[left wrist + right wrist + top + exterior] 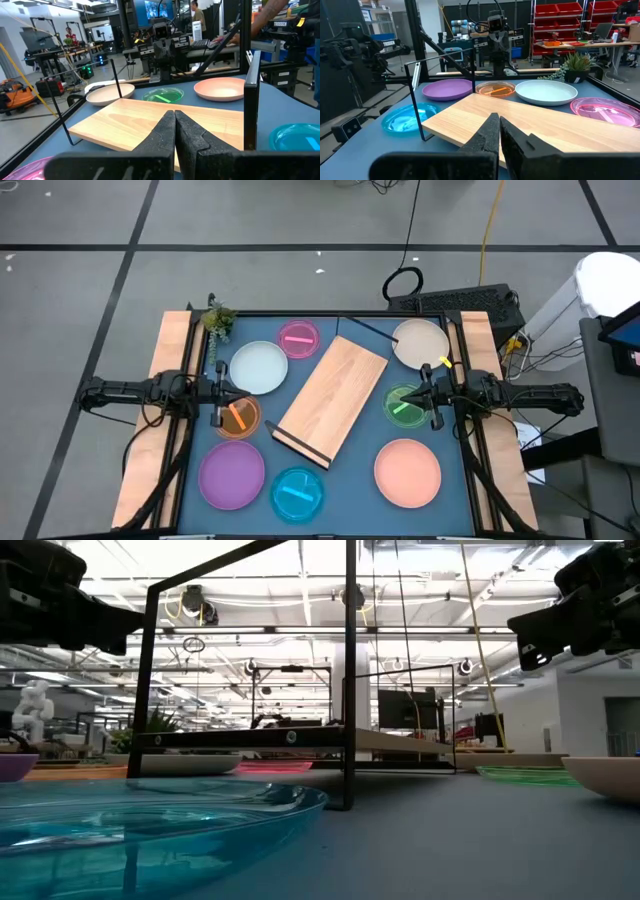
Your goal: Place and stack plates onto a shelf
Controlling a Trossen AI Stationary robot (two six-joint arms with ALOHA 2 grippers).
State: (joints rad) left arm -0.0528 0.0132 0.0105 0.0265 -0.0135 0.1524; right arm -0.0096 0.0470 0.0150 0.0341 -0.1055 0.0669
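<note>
Blue-grey table top (355, 465) with light-wood side boards, standing on a grey floor crossed by dark lines; a workshop hall with racks, screens and benches is showing beyond it in the low and wrist views, and people are standing at the far benches in the left wrist view. A small potted plant (218, 320) is sitting at the table's far left corner. The shelf (332, 398), a light-wood board with thin black frame ends, is lying at an angle across the middle of the table, bearing nothing. The plates are all lying on the table around it: pale blue-white plate (258, 367) and small pink plate (299, 338) to its far left; small orange plate (237, 417), purple plate (231, 474) and small blue plate (297, 493) to its near left; beige plate (420, 343), small green plate (404, 405) and salmon plate (407, 472) to its right. Left gripper (220, 402) is hanging above the table over the orange plate's edge, fingers (192, 142) pressed together, grasping nothing. Right gripper (431, 394) is hanging above the table at the green plate's right edge, fingers (482, 137) likewise clenched on nothing. Neither gripper is touching a plate or the shelf.
</note>
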